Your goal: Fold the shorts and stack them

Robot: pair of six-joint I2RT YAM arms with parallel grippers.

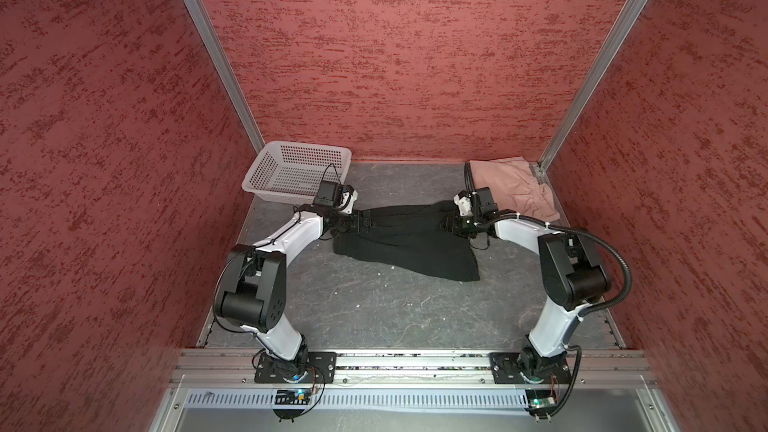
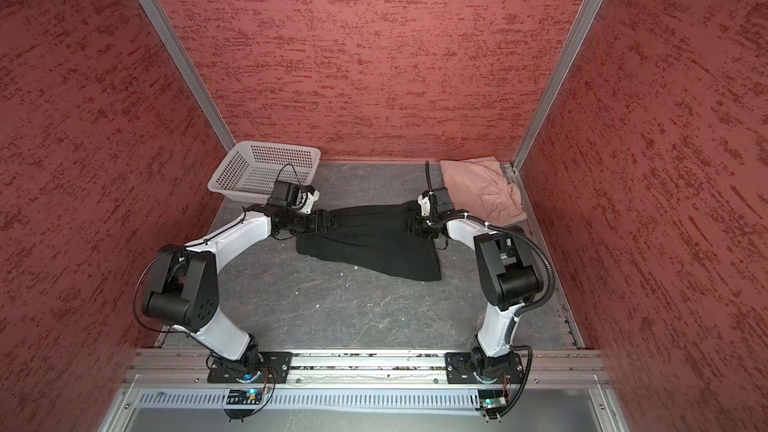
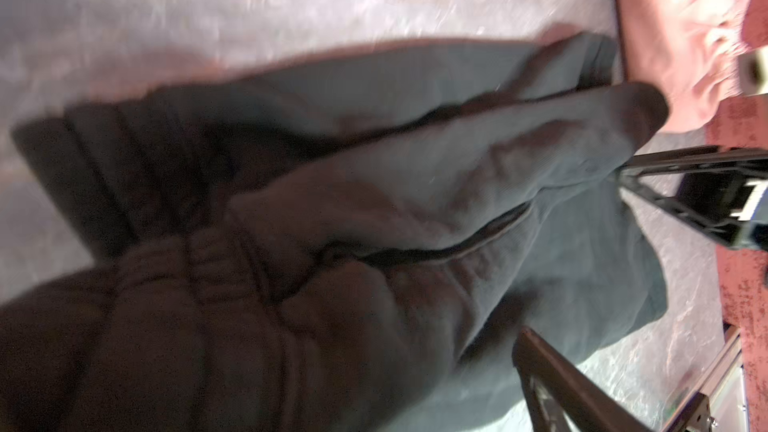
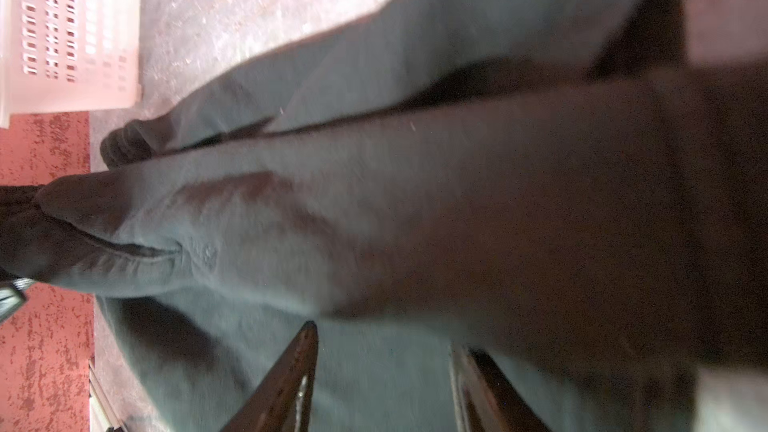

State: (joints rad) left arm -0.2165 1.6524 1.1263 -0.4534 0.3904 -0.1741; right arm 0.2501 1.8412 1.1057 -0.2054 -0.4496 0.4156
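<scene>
The black shorts (image 1: pixel 407 243) span from the left fingers (image 3: pixel 582 392), spread wide with the waistband bunched against them, to the right fingers (image 4: pixel 286 376), partly parted on cloth; I cannot tell if these pinch it. Just beyond the right fingers lie the pink shorts (image 1: pixel 515 184) on the surface (image 1: pixel 374 317); just beyond the left fingers stands the basket (image 1: pixel 262 176).

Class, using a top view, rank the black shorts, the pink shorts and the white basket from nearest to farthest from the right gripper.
1. Black shorts: centre, against the right gripper.
2. Pink shorts: far right corner, just behind that arm.
3. White basket: far left corner, across the scene.
</scene>
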